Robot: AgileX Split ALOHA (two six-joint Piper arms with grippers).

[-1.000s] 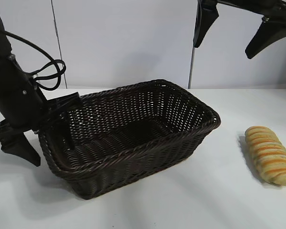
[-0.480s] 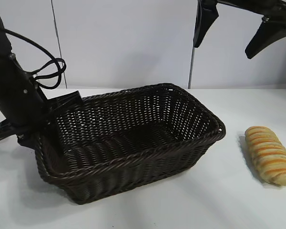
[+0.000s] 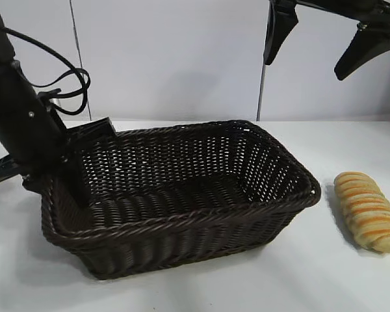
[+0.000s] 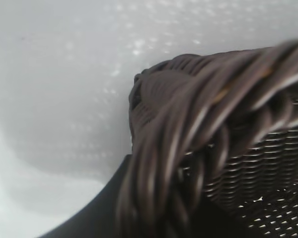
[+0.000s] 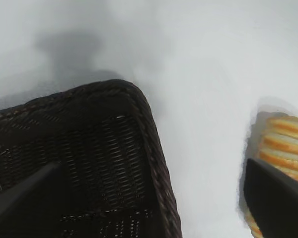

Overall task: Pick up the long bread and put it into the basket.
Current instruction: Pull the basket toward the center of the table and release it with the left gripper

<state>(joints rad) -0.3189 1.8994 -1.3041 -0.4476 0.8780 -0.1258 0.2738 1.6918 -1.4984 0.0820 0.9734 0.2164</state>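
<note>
The dark brown wicker basket (image 3: pixel 182 224) stands on the white table at centre left. My left gripper (image 3: pixel 55 185) is shut on the basket's left rim, with one finger inside and one outside. The braided rim (image 4: pixel 198 124) fills the left wrist view, with a dark finger (image 4: pixel 99 213) beside it. The long bread (image 3: pixel 368 211), pale yellow with orange-brown stripes, lies on the table just right of the basket, apart from it. My right gripper (image 3: pixel 322 49) is open and empty, high above the gap between basket and bread. The right wrist view shows the basket corner (image 5: pixel 154 144) and the bread (image 5: pixel 283 144).
The white table (image 3: pixel 299 279) runs to a white back wall. A black cable (image 3: pixel 68 88) loops off the left arm above the basket's left end.
My left gripper has turned and dragged the basket, so its right end has swung to the right, closer to the bread. The bread and the right arm have not moved.
</note>
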